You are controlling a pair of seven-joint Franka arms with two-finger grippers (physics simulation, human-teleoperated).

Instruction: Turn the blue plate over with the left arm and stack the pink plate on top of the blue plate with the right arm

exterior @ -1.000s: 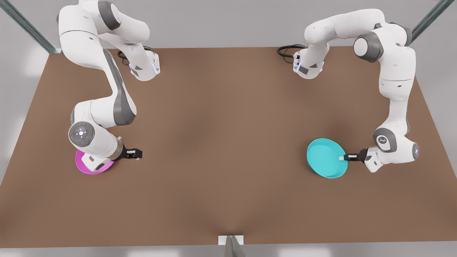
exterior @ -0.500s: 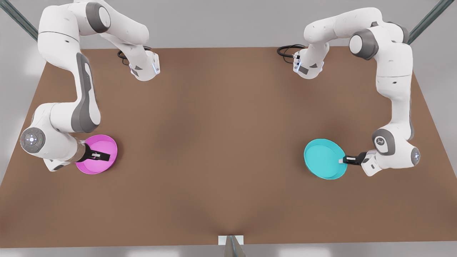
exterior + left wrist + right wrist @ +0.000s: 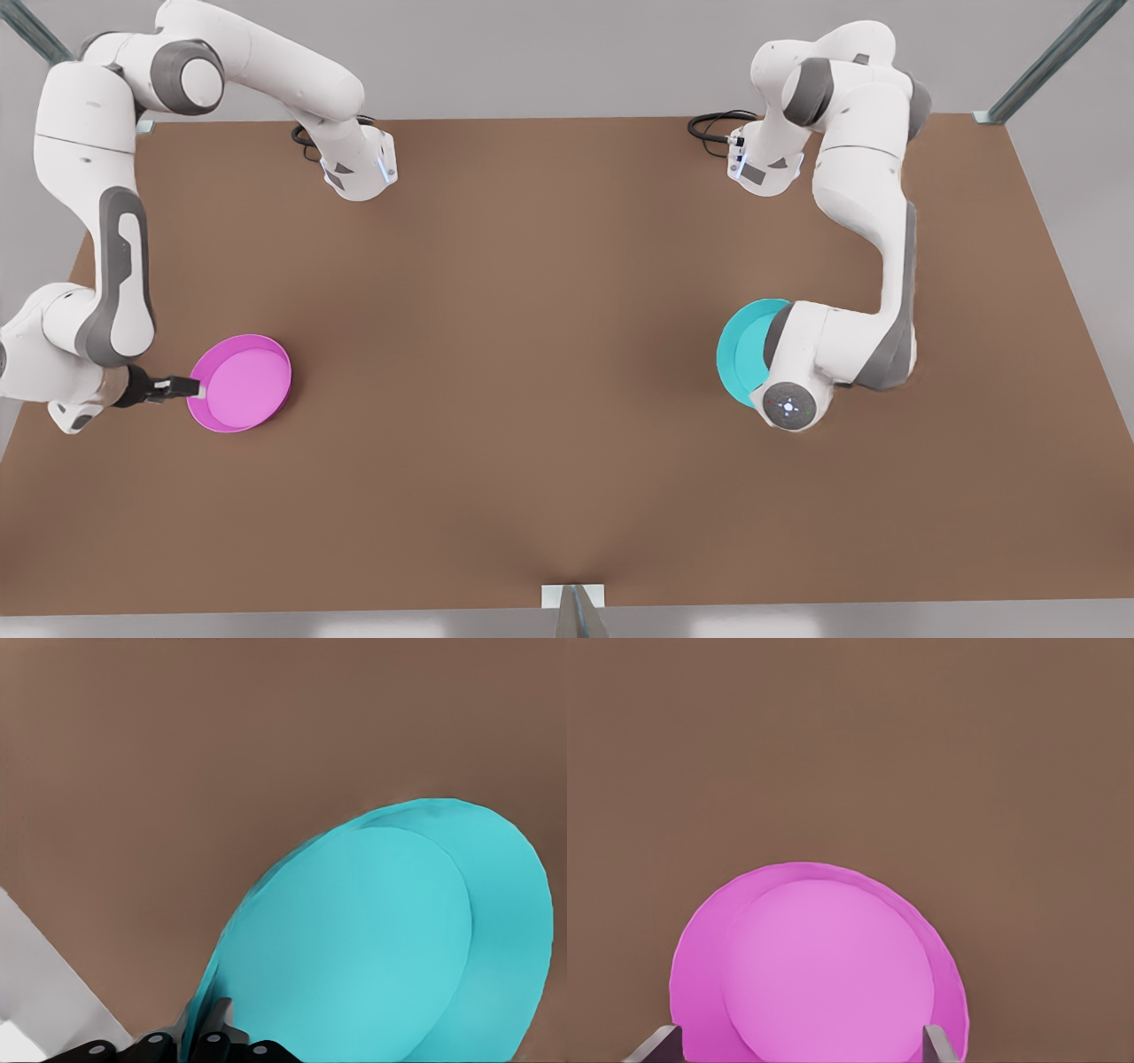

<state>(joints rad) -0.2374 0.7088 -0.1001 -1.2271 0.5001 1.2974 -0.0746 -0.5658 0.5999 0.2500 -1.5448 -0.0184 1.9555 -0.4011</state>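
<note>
The blue plate is off the table and tilted steeply on edge at the front view's right, half hidden behind the left arm's wrist. In the left wrist view my left gripper is shut on the rim of the blue plate. The pink plate lies flat, rim up, at the front view's left. My right gripper sits low at its outer edge. In the right wrist view its fingers stand wide apart, open, with the pink plate just ahead of them.
The brown table stretches wide between the two plates. Black cables coil by the arm bases at the back. A small metal bracket sits at the front edge.
The left arm swung its wrist over the blue plate, raising and tipping it on edge. The right arm drew back from over the pink plate to its outer rim.
</note>
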